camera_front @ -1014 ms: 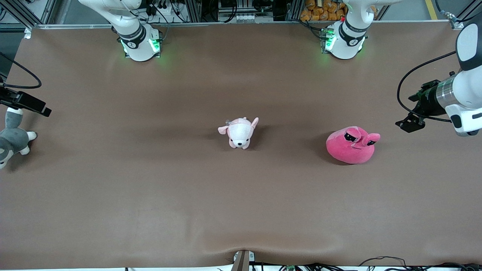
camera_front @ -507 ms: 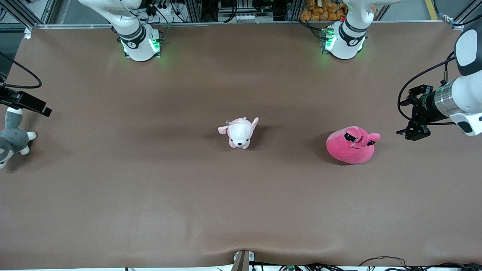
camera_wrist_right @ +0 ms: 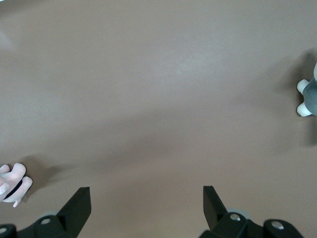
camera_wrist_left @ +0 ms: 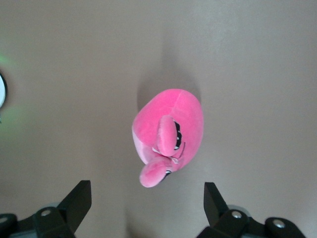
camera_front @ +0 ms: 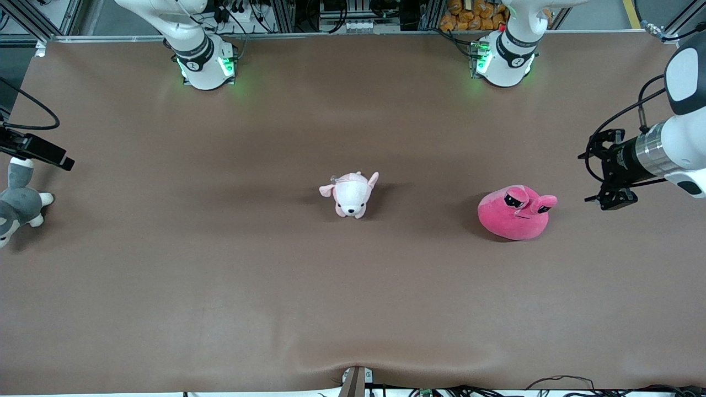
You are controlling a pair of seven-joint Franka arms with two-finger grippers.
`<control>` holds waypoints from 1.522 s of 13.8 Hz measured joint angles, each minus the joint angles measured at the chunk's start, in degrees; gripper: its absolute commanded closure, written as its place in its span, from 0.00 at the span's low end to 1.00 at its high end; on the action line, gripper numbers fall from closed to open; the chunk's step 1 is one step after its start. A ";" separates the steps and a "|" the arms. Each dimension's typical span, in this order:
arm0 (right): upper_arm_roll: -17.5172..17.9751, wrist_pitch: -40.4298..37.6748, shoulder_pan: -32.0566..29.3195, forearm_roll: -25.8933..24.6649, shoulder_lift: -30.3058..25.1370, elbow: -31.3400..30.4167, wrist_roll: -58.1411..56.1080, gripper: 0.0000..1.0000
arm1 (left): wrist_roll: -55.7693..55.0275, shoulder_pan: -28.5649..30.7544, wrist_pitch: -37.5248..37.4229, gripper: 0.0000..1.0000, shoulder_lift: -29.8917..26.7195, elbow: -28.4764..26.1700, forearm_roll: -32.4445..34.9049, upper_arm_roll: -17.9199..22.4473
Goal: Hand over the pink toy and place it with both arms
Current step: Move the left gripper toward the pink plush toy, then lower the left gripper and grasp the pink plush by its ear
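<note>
Starting at the right arm's end of the surface [camera_front: 165, 286]: a grey plush dog [camera_front: 16, 207] lies at the edge, w/ the right end effector [camera_wrist_right: 146, 206] parked over bare surface just beside it, fingers spread wide and holding nothing; that arm waits. Mid-surface sits a pale pink-and-white puppy [camera_front: 351, 194], not the target. Toward the left arm's end is the pink toy [camera_front: 516, 213], flat on the surface, stalk eyes pointing at the left end effector [camera_front: 612, 199], which hangs near the toy, apart from it, fingers wide and empty per the left wrist view [camera_wrist_left: 147, 203]. Looks to me like the step in hand is the left arm's approach for the first pick. To do it well, I'd say centre over the fat round body, not the eye stalks, since those are floppy and would let the toy swing. Come straight down, straddle the body's narrower width, squeeze deep enough that the plush compresses w/o slipping. Grab toward one end so the right arm has free body left to take at the handover.
</note>
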 measured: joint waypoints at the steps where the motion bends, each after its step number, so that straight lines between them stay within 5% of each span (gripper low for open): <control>1: -0.01 -0.03 -0.10 0.00 0.00 0.00 0.00 0.00 | -1.92 0.02 1.38 0.00 0.19 -0.51 -0.13 0.00; 21: -0.03 -0.06 -0.38 0.00 0.01 0.01 0.00 0.00 | -4.19 0.81 26.35 0.00 0.52 -19.96 -0.17 -0.08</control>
